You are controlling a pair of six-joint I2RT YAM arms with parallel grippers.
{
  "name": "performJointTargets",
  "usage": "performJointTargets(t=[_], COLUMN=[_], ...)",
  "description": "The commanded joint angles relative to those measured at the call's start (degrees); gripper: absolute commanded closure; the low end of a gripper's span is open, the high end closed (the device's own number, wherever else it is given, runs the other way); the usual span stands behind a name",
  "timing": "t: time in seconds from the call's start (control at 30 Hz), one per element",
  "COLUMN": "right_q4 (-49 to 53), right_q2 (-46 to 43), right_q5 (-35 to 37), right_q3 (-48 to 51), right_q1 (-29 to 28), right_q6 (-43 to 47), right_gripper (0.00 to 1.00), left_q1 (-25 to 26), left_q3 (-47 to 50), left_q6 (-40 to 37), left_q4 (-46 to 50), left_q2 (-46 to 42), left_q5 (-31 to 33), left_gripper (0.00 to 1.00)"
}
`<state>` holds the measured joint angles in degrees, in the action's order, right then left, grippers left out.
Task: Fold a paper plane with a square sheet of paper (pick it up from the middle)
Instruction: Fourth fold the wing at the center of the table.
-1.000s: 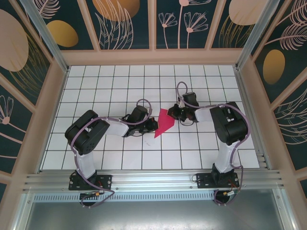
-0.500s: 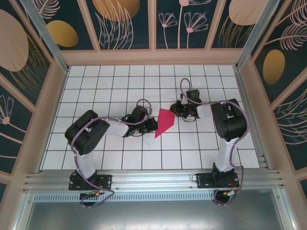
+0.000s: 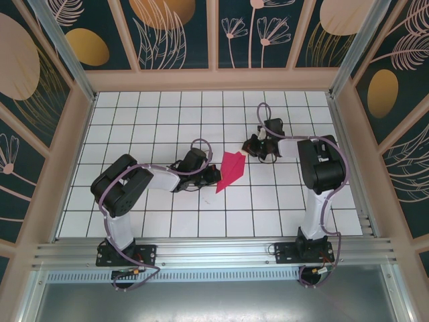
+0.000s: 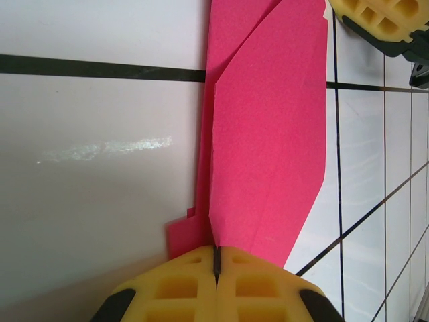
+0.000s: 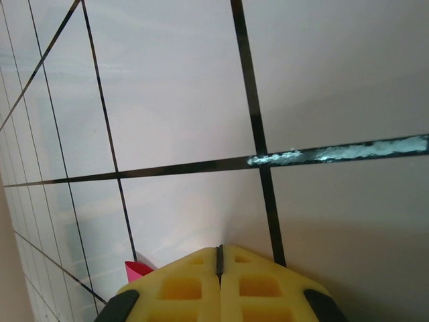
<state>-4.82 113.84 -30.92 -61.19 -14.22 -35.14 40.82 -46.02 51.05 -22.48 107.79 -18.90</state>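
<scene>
Just now the right gripper, jaws shut and empty, backed off toward 1 o'clock from the paper plane. Left gripper, jaws shut, still pinned its tail, so that crease looked finished.

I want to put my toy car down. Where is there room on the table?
Free on the table: the tiles along the back wall, and the near row between the two arm bases. Crowded: the middle, where the paper plane lies, the left gripper at its near tip, the right gripper close by its far end.
</scene>
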Motion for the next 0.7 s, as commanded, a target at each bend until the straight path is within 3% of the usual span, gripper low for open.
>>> performJointTargets(t=[0.0, 0.27, 0.5, 0.67], right_q4=[3.40, 2.28, -0.43, -0.82], right_q2=[-2.49, -12.31, -8.52, -5.57], right_q5=[2.10, -0.22, 1.58, 2.21], right_q3=[-0.99, 4.68, 7.65, 8.24], right_q1=[0.52, -5.20, -9.60, -9.91], right_q6=[2.27, 2.70, 1.13, 1.77], right_gripper=[0.99, 0.94, 0.96, 1.00], left_q1=[0.31, 0.27, 0.23, 0.30], left_q3=[2.34, 1.49, 0.76, 0.49], left_q6=[-1.41, -1.38, -1.46, -2.06], left_q4=[8.31, 8.43, 8.77, 10.73], left_q2=[4.91, 4.26, 2.85, -0.19], left_q5=[6.83, 6.72, 6.32, 7.60], left_gripper=[1.00, 1.00, 1.00, 0.90])
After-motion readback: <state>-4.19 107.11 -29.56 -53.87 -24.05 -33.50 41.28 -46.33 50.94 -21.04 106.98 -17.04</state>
